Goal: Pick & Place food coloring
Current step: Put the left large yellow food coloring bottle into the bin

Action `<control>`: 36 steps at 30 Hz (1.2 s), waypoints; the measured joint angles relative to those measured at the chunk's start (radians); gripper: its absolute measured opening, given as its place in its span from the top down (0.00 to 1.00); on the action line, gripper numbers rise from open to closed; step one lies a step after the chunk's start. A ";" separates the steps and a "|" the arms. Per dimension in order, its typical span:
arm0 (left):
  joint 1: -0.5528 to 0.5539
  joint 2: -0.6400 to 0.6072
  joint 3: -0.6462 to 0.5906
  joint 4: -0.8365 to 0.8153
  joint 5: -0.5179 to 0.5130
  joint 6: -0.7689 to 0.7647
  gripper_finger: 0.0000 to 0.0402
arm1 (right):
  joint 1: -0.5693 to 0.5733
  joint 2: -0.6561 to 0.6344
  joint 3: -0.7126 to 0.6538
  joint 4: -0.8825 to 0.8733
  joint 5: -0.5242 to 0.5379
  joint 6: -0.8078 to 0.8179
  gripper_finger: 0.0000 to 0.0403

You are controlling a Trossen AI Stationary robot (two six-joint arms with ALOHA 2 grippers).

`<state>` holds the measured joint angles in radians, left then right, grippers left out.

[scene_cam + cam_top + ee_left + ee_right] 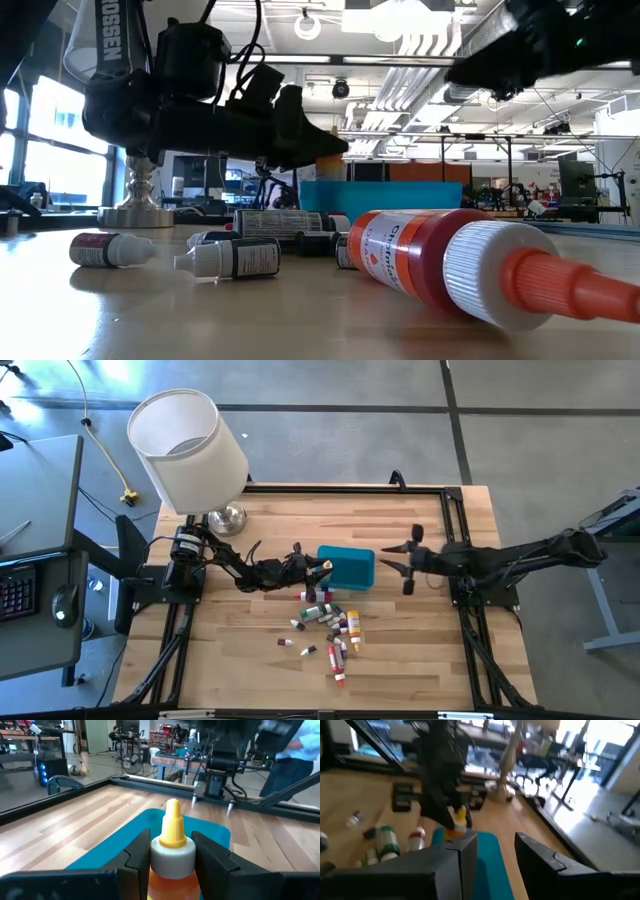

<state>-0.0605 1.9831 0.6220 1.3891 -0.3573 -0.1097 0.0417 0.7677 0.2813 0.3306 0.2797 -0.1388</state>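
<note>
A: Starting at the left, what stands on the counter (pixel 420 660)?

B: A lamp with a white shade (pixel 188 448). Its silver base (pixel 227 518) sits at the far left corner, and from above the shade covers most of the stem.

A: And the left gripper (pixel 318 567)?

B: It hangs at the left edge of the teal bin (pixel 347 568), clamped on an orange bottle (pixel 171 865) with a white collar and a yellow tip. In the left wrist view the bottle's lower body is cut off, so only the neck and cap are plain. From above it is just a small yellow speck between the fingers.

A: Is the bottle inside the bin?

B: I cannot tell. It is over or just at the bin's rim, above the counter.

A: Where is the rest of the food coloring?

B: Scattered in a loose pile (pixel 328 628) on the counter in front of the bin, lying on their sides. From above they are too small to count surely. In the low view a red bottle (pixel 440 262) with an orange tip fills the foreground and hides part of those behind it.

A: The right gripper (pixel 397 556)?

B: Just right of the bin, raised off the counter, fingers apart with nothing between them.
</note>
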 joint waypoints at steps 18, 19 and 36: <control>0.000 -0.004 0.002 -0.111 -0.005 -0.094 0.73 | -0.139 0.465 0.179 -0.067 -0.060 0.135 0.69; 0.000 -0.004 0.002 -0.113 -0.004 -0.101 0.72 | -0.137 0.475 0.190 -0.067 -0.061 0.134 0.69; 0.000 -0.001 0.036 -0.145 0.035 -0.132 0.68 | -0.137 0.772 0.394 -0.065 -0.357 0.045 0.76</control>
<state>-0.0608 1.9823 0.6582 1.2437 -0.3222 -0.2417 -0.0952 1.5394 0.6753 0.2653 -0.0778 -0.0941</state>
